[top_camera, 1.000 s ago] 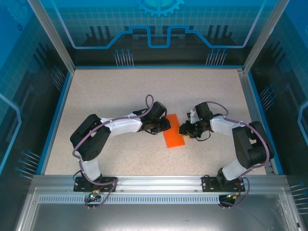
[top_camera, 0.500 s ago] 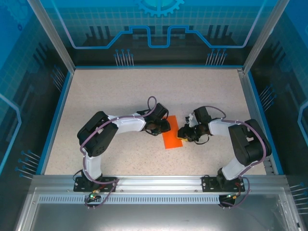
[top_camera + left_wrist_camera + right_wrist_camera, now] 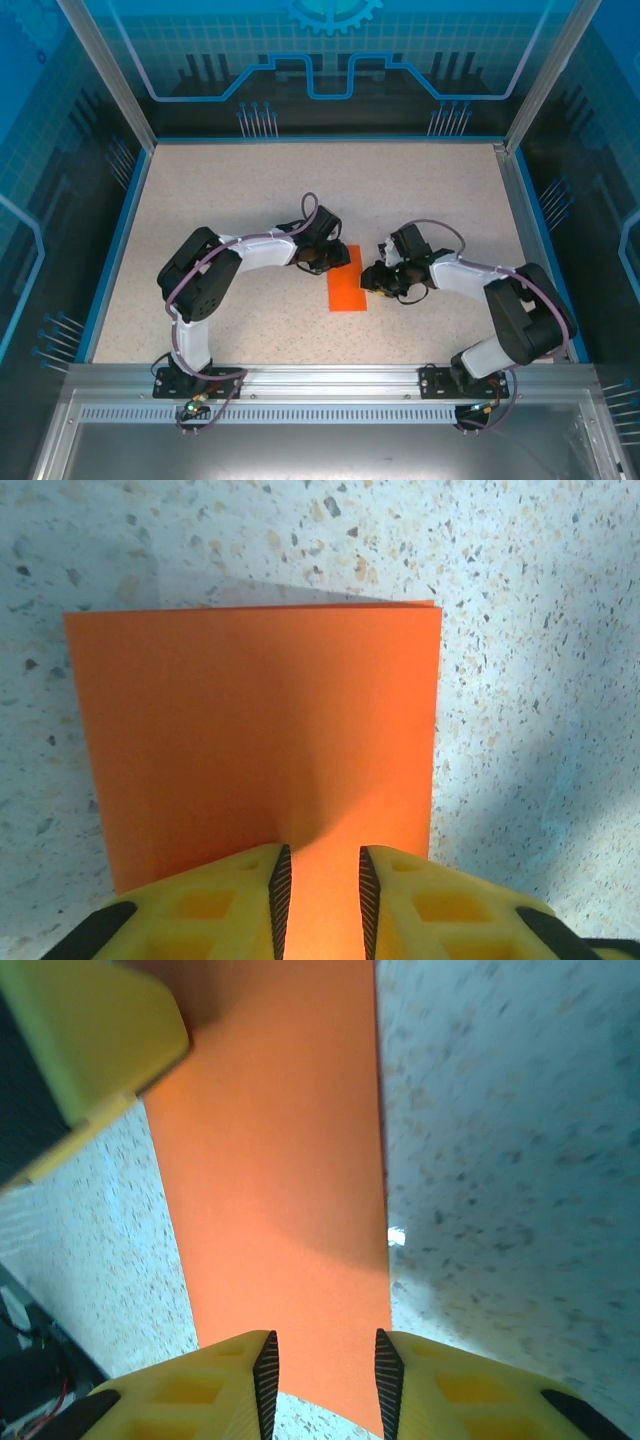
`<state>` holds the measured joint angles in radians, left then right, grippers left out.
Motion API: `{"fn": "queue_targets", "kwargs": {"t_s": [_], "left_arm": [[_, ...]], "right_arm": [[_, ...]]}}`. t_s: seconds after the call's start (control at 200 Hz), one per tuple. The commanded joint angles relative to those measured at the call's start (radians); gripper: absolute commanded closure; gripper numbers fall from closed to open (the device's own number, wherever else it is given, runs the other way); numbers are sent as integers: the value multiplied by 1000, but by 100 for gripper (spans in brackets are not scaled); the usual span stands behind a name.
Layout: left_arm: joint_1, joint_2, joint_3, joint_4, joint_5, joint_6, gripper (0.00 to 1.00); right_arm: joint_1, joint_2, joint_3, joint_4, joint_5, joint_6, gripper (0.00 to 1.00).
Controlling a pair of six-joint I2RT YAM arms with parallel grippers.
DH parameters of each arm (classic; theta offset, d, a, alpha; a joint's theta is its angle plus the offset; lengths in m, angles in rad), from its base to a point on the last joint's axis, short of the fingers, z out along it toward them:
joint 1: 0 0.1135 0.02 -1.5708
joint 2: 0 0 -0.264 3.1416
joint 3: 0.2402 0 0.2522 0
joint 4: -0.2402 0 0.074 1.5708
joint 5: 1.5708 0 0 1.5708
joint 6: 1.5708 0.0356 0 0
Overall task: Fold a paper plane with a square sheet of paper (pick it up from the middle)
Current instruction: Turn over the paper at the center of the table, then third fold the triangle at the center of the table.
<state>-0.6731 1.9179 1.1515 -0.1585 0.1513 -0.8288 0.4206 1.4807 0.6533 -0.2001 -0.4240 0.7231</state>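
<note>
Overhead, entry one: the paper (image 3: 347, 291) is lying flat on the speckled table (image 3: 220, 190), a little nearer than the middle, and is showing as a plain orange oblong with its long sides running away from the arms. The left gripper (image 3: 336, 263) is reaching in from the left and sitting at the paper's far left corner. The right gripper (image 3: 373, 284) is reaching in from the right and meeting the paper's right edge about halfway along. Finger spread is reading too small to tell from this height.

Left wrist, entry two: the paper (image 3: 255, 740) is spreading away from the camera, with square corners at its far side. Two yellow fingers (image 3: 215, 905) with ribbed black pads are standing a little apart at its near edge, and orange is showing through the narrow gap. Whether they are touching the sheet cannot be told.

Right wrist, entry three: the paper (image 3: 280, 1190) is running as a long strip from the fingers to the far side of the picture. The yellow fingers (image 3: 200, 1400) are standing somewhat apart, with the paper's near end lying under the gap. One yellow finger (image 3: 90, 1040) of the left gripper is hanging over the far left corner.
</note>
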Motion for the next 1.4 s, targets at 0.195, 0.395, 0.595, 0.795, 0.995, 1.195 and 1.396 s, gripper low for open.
{"fn": "queue_targets", "kwargs": {"t_s": [0.195,0.395,0.595,0.795,0.995,1.195,1.396], "left_arm": [[-3,-135,-63,-1,55,40,76],[-7,-167,-126,0,45,6,75],[-6,-130,-103,-25,37,12,77],[-4,-109,-76,-82,-41,24,77],[-5,-86,-58,-76,-52,40,79],[-5,-76,-64,-86,-67,42,81],[-5,-70,-64,-112,-73,66,81]], "right_arm": [[-105,33,84,-57,-87,-102,61],[-97,77,90,-34,-103,-102,58],[-67,98,94,-29,-104,-103,52],[-52,99,104,-38,-80,-100,51],[-42,112,114,-35,-83,-99,50],[-34,131,121,-23,-89,-91,49],[-25,158,130,-10,-79,-76,49]]}}
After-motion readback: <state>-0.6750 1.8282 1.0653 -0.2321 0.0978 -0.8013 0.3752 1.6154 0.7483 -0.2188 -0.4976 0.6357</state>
